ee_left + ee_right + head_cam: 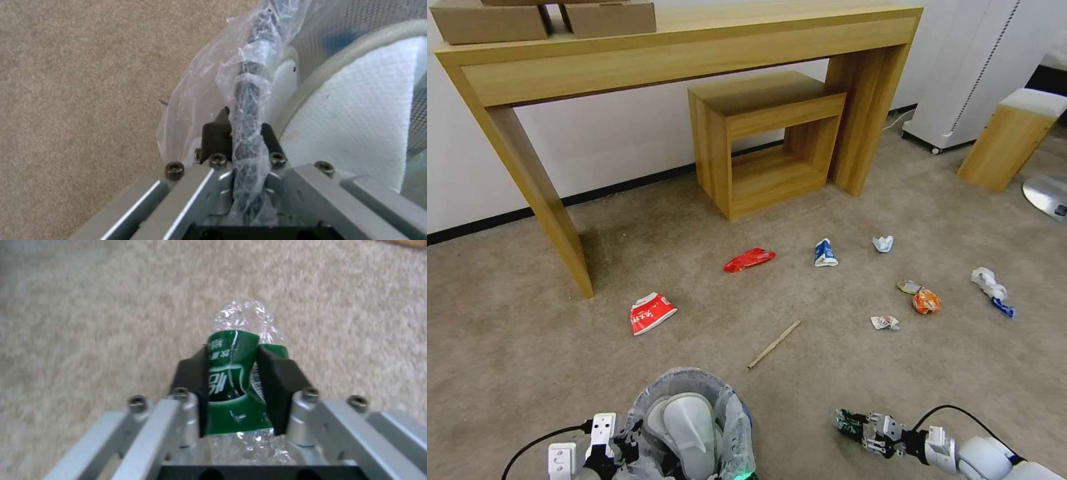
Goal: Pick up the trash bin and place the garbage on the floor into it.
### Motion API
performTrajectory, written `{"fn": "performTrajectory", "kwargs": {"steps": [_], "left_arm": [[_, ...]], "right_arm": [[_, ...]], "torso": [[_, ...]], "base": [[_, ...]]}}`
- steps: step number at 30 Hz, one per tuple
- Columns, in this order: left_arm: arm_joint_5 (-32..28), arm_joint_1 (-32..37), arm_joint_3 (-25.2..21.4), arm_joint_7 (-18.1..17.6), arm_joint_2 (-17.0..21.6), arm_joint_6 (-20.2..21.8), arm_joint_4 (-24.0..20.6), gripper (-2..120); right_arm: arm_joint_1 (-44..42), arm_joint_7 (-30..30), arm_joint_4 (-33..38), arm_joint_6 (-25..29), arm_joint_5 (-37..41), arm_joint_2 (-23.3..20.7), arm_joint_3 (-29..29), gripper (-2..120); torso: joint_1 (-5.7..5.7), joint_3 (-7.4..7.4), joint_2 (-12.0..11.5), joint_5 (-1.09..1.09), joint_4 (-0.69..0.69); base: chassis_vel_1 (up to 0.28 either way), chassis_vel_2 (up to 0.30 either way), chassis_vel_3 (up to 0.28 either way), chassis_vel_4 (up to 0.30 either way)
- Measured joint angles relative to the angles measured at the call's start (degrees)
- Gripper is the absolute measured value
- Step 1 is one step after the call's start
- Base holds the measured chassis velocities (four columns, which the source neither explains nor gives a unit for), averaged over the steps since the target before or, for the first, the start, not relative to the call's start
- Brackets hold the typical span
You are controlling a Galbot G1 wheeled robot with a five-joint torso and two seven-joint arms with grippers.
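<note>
Left claw [240,133] pinches the bin [694,427] rim; right claw [236,386] squeezes the bottle [233,373], whose slick crushed plastic may slip.

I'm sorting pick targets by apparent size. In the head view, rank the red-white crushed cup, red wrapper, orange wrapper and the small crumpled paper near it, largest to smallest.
1. red-white crushed cup
2. red wrapper, close behind; it lies farther from the camera, so the true order is unsure
3. orange wrapper
4. crumpled paper, only slightly smaller
</note>
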Motion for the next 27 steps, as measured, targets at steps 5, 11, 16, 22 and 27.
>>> {"fn": "performTrajectory", "kwargs": {"steps": [5, 11, 16, 22, 27], "left_arm": [[0.2, 0.0, 0.1, 0.0, 0.0, -0.3, 0.2, 0], [0.3, 0.0, 0.1, 0.1, 0.2, -0.4, 0.3, 0], [0.3, -0.2, 0.2, 0.1, 0.3, -0.4, 0.5, 0], [-0.1, -0.4, 0.2, 0.1, 0.9, -0.4, 0.4, 0], [-1.3, -0.4, -0.4, 0.1, 1.8, -0.1, -0.3, 0]], "right_arm": [[0.2, 0.2, 1.2, -0.2, 0.9, 0.1, -0.3, 5], [0.8, 0.9, 1.1, -0.2, 1.3, 0.1, -0.4, 0], [1.0, 0.9, 1.0, -0.2, 1.6, 0.2, -0.3, 0], [0.3, 0.7, 3.0, -0.3, 2.8, -0.5, 1.5, 0], [-1.6, 0.0, 6.7, -0.4, 3.9, -1.9, 5.6, 0]], "torso": [[0.00, 0.00, 0.0, -0.01, 0.00], [0.00, 0.00, 0.0, -0.01, 0.00], [0.00, 0.00, 0.0, -0.01, 0.00], [0.00, 0.00, 0.0, -0.02, 0.00], [0.00, 0.00, 0.0, -0.03, -0.01]], "base": [[0.000, 0.000, 0.000, 0.000], [0.000, 0.000, 0.000, 0.000], [0.000, 0.000, 0.000, 0.000], [0.000, 0.000, 0.000, 0.000], [0.000, 0.000, 0.000, 0.000]]}}
